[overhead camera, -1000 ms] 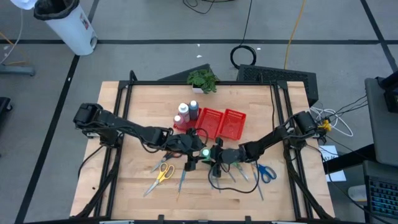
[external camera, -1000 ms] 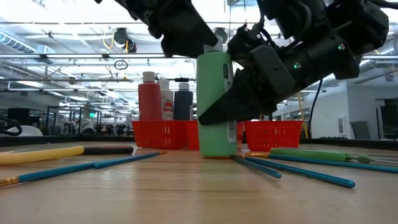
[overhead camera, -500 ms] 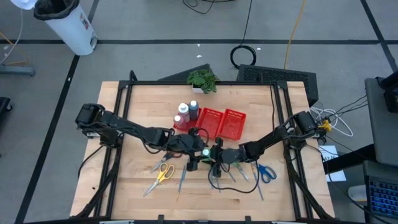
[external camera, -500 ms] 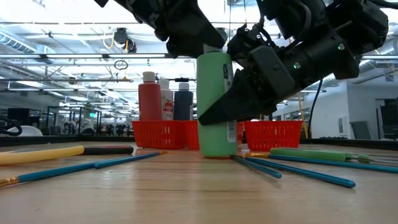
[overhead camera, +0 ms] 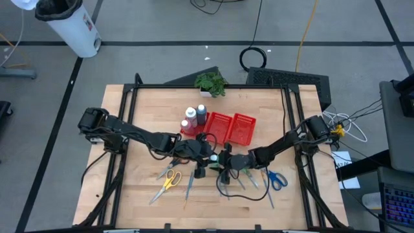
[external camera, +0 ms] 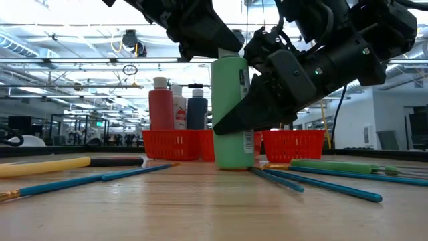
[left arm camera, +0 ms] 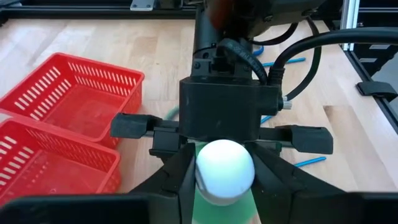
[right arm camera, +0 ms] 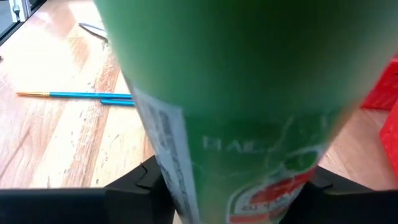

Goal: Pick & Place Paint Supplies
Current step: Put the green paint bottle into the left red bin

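Four paint bottles are in view. One green paint bottle (external camera: 231, 110) with a white cap stands upright on the table (overhead camera: 149, 110), just toward 6 o'clock of its centre and toward 6 o'clock of the red mesh trays (overhead camera: 233, 128). The other three bottles (overhead camera: 193, 115) stand close together in one tray: a red one, a white one and a dark one.

At least three pairs of scissors can be counted. The yellow scissors (overhead camera: 169, 181) lie at about 7 o'clock, and the blue scissors (overhead camera: 277, 180) at about 4 o'clock. At least four thin brushes lie flat. One brush (overhead camera: 189, 186) is beside the yellow scissors, and the rest fan out at 5 o'clock, partly hidden under the right arm, so the count is not certain.

There are three separate trays side by side. All three tray bottles stand in the tray at the 9 o'clock end. A small potted plant (overhead camera: 210, 83) sits at the 12 o'clock edge.

The right gripper (overhead camera: 222, 162) reaches in from 3 o'clock. It holds the green bottle's body between its two fingers, and the label fills the right wrist view. The left gripper (overhead camera: 208, 157) comes from 9 o'clock and sits over the bottle's white cap. It has closed on the cap.
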`<state>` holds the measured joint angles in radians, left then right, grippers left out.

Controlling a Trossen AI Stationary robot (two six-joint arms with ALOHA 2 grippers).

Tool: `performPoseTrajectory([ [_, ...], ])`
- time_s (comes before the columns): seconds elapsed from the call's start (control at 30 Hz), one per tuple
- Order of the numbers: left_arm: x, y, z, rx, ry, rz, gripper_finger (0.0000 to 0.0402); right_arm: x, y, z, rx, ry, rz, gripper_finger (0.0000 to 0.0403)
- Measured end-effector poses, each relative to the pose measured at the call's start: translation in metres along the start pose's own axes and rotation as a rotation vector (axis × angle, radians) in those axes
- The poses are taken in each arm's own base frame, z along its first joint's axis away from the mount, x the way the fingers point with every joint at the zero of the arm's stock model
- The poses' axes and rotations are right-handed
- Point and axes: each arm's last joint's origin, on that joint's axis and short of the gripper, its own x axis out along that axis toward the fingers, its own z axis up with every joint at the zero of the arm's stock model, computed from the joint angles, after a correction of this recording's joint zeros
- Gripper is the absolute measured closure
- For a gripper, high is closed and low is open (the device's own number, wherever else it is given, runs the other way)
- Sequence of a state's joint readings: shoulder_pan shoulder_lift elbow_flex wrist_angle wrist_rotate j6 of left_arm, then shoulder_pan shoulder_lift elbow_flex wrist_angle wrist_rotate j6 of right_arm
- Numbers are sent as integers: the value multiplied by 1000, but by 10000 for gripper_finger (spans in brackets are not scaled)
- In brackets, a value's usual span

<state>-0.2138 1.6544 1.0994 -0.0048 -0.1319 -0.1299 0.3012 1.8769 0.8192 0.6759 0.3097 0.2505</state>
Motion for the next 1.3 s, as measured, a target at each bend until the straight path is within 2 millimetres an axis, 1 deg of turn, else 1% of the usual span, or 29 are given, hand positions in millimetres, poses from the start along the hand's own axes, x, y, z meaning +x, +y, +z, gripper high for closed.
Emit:
performPoseTrajectory([
  [0.07,-7,1,5,-4,-19,9,280,0,0,3,4,-24,2,190],
  [0.13,-19,2,11,-2,-30,18,280,-1,1,6,10,-48,4,172],
  [0.2,-30,2,23,3,-68,25,280,0,1,5,10,-48,4,156],
  [0.33,-53,4,37,-2,-96,64,280,0,1,6,15,-60,5,135],
  [0.4,-63,5,41,-3,-111,78,280,0,1,6,15,-58,5,128],
  [0.53,-85,11,50,27,-164,183,280,0,2,4,12,-41,17,125],
  [0.63,-99,17,50,31,-155,306,280,0,2,5,14,-50,16,128],
  [0.7,-104,23,50,14,-147,361,280,0,2,5,16,-53,16,130],
  [0.77,-107,30,50,-9,-139,391,280,0,2,5,16,-55,18,132],
  [0.9,-105,46,45,-53,-91,442,280,0,2,5,15,-51,18,132],
  [1.13,-93,77,24,-170,-37,533,280,0,2,5,14,-49,17,134],
  [1.3,-88,87,12,-218,-36,559,280,0,2,5,14,-49,16,135],
])
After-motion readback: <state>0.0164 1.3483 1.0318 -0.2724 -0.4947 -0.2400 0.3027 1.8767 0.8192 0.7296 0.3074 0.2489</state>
